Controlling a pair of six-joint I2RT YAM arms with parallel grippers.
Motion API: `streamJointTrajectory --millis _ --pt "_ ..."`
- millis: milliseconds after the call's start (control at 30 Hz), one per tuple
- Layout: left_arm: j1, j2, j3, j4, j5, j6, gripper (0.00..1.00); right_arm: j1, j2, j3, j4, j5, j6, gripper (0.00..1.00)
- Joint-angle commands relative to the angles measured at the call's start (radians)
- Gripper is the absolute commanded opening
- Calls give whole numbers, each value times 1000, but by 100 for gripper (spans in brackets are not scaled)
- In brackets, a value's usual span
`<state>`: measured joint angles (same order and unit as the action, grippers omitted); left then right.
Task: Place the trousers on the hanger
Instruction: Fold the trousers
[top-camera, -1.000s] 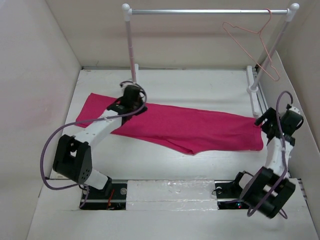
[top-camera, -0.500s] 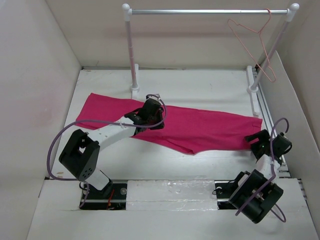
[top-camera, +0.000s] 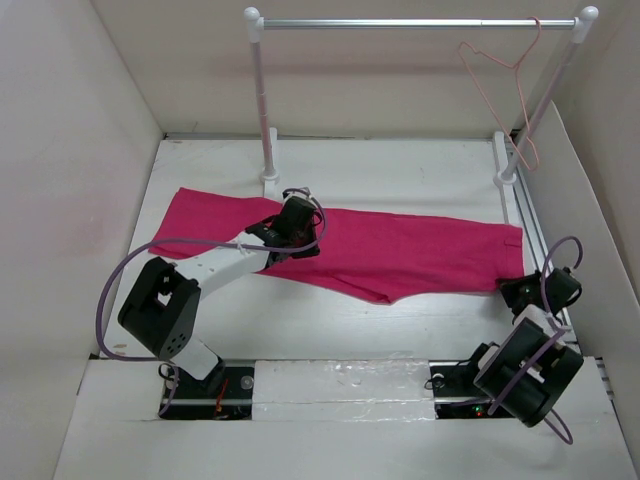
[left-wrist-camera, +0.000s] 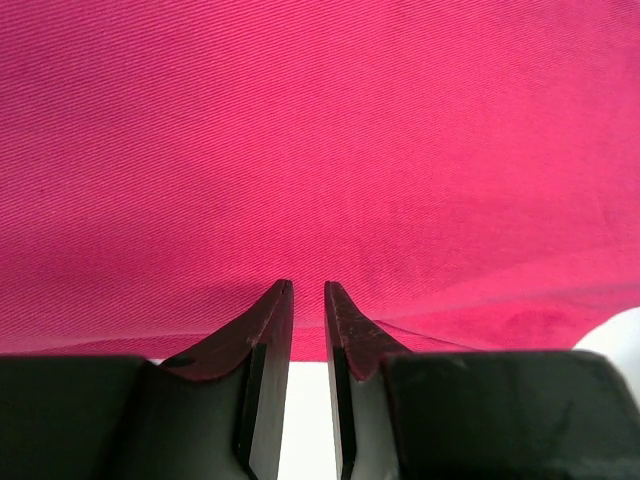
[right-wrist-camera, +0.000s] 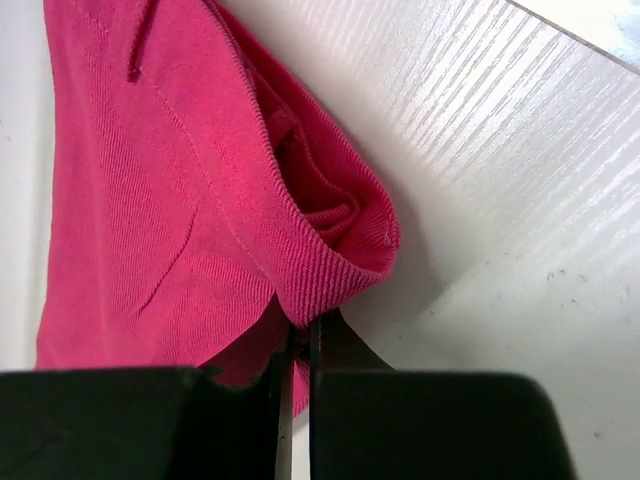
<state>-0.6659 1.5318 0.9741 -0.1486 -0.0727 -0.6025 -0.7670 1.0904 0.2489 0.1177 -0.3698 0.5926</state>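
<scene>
Trousers (top-camera: 400, 255) corner pinched by right end effector (right-wrist-camera: 298, 335); left end effector (left-wrist-camera: 308, 290) narrow atop them.

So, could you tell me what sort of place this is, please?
Probably a robot test cell for laundry handling: plain white panel walls, a silver clothes rail on white posts with a thin pale pink wire hanger, and bright magenta-pink cloth trousers laid out.

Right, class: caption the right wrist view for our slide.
Right pincer shut on a corner of the magenta trousers.
</scene>
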Motion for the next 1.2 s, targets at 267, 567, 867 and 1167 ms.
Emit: streamJointTrajectory --millis 267,567,867,1167 --pt "-1 -27 11 -55 -44 23 15 227 -406 220 -379 3 -179 0" --pt "-67 -6 -49 -16 66 23 13 641 -385 825 -716 356 -278 0" --pt "-240 140 26 23 154 -11 13 632 -324 1138 -849 355 -439 0" --pt "-415 376 244 29 235 -74 12 604 -221 1276 -843 56 -554 0"
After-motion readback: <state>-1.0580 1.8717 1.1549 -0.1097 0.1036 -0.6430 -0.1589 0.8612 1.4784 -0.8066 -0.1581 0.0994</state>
